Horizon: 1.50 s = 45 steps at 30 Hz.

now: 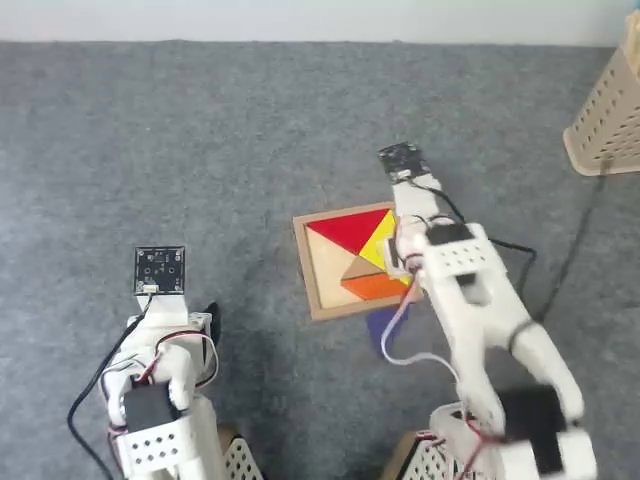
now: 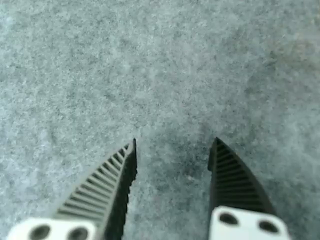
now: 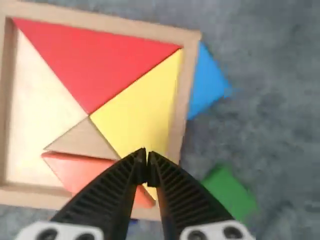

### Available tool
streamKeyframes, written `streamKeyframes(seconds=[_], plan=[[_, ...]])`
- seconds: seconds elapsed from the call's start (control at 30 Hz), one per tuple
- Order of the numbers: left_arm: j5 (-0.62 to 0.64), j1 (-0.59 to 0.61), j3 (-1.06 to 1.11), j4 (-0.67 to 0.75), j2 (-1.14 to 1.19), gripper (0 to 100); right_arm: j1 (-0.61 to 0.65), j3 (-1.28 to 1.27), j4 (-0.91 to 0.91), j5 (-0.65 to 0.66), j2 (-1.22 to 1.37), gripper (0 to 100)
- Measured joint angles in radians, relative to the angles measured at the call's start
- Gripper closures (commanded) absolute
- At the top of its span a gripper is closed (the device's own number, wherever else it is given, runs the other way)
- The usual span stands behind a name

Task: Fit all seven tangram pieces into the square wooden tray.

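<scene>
A smooth, pale wooden tray [image 3: 100, 21] holds a matt red piece [image 3: 95, 60] and a matt yellow piece [image 3: 140, 110] on rough grey fibrous carpet [image 2: 160, 65]; the right gripper [image 3: 146, 152] has ribbed black plastic fingers [image 3: 110, 190].

A coarse grey carpet-like mat [image 1: 200, 150] covers the whole tabletop, its nap flecked light and dark. Along the far edge runs a pale, plain strip of wall [image 1: 300, 18]. A beige perforated plastic basket [image 1: 608, 115] stands on the mat at the far right corner, cut off by the edge of the high view. A thin black cable [image 1: 572, 262] trails over the mat from near the basket's foot towards the near side. Two beige perforated panels [image 1: 243, 458] [image 1: 415, 455] show at the near edge, well apart.
</scene>
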State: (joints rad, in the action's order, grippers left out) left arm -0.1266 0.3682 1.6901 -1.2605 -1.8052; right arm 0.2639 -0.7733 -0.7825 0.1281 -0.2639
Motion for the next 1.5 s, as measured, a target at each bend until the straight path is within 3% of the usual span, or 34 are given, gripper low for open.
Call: streamKeyframes(seconds=[0.07, 0.27, 0.5, 0.73, 1.1, 1.37, 1.5], plan=[[0.000, 0.000, 0.000, 0.000, 0.000, 77, -0.028, -0.035, 0.000, 0.000, -0.071, 98.7], [0.000, 0.000, 0.000, 0.000, 0.000, 77, -0.152, -0.057, -0.068, 0.167, -0.098, 86.5], [0.000, 0.000, 0.000, 0.000, 0.000, 77, -0.206, -0.057, -0.118, 0.489, 0.041, 80.1], [0.000, 0.000, 0.000, 0.000, 0.000, 77, -0.219, -0.052, -0.118, 0.585, 0.071, 73.6], [0.000, 0.000, 0.000, 0.000, 0.000, 77, -0.176, -0.051, -0.118, 0.707, 0.071, 74.2], [0.000, 0.000, 0.000, 0.000, 0.000, 77, -0.150, -0.034, -0.106, 0.733, 0.173, 98.0], [0.000, 0.000, 0.000, 0.000, 0.000, 77, -0.175, -0.014, -0.118, 0.667, 0.180, 99.2]])
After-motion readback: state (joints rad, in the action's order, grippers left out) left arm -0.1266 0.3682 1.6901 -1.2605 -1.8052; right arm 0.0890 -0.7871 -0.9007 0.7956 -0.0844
